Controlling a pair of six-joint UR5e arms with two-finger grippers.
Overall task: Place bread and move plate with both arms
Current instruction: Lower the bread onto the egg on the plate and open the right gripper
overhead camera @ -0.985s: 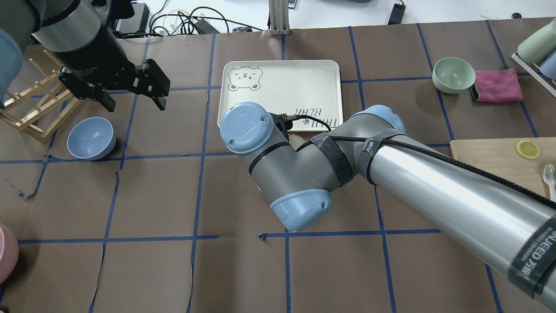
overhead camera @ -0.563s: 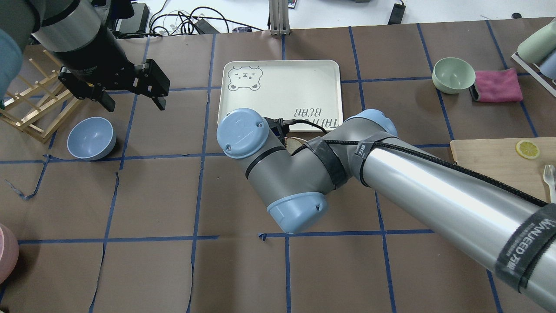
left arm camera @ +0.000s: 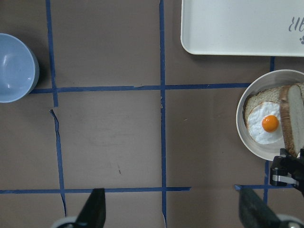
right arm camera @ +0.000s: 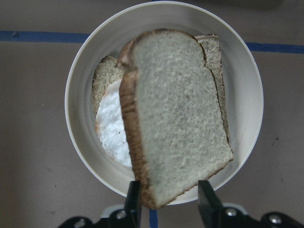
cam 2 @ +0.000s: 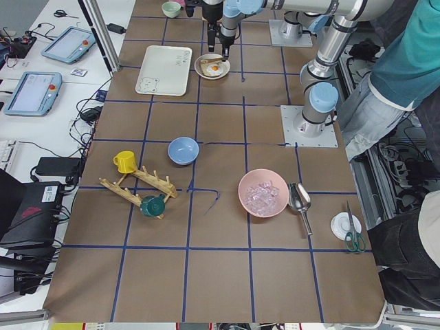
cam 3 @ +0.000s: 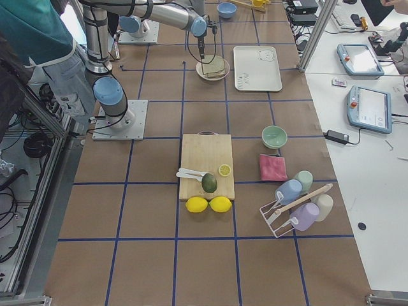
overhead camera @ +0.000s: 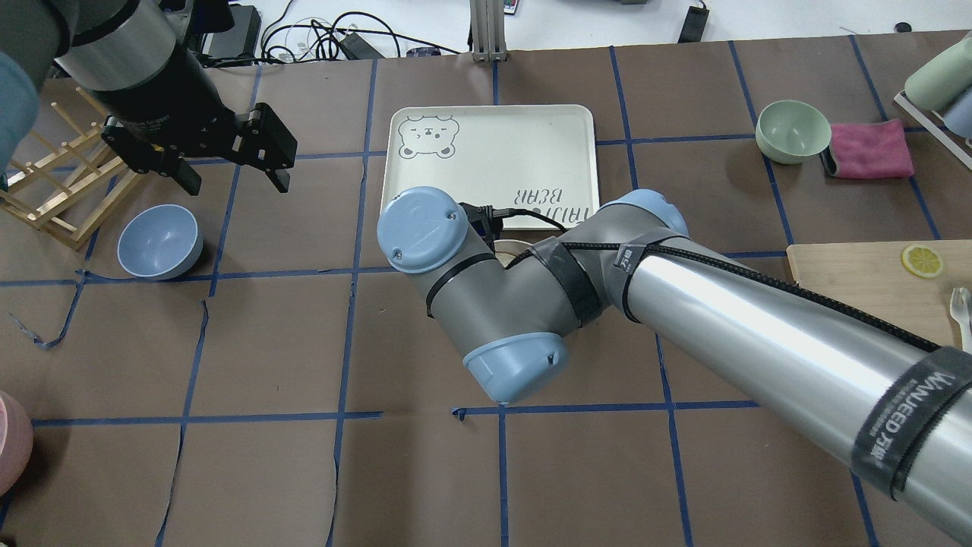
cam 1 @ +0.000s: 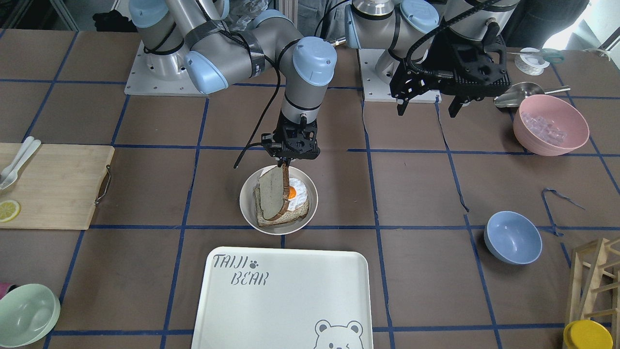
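My right gripper [cam 1: 289, 157] is opening to let go of the bread [cam 1: 272, 191], a grey-white slice with a dark brown crust. It is releasing the tilted slice over the plate [cam 1: 247, 206]. The slice's lower end is down by a second slice topped with a fried egg [cam 1: 296, 193]. In the right wrist view the bread [right arm camera: 175, 114] is between the fingers [right arm camera: 206, 202] above the plate [right arm camera: 247, 95]. My left gripper [cam 1: 426, 104] is open and empty, high above the table to the plate's side; its wrist view shows the plate [left arm camera: 243, 107] at the right edge. In the overhead view my right arm hides the bread.
The white "TAIJI BEAR" tray [cam 1: 290, 291] lies just beyond the plate from the robot. A blue bowl [cam 1: 512, 236], a pink bowl of ice [cam 1: 550, 123] and a wooden rack [cam 1: 596, 276] are on my left side. A cutting board [cam 1: 48, 184] and a green bowl [cam 1: 26, 312] are on my right.
My right arm's wrist and elbow have shifted a little to the left in the overhead view. The left arm has not moved.
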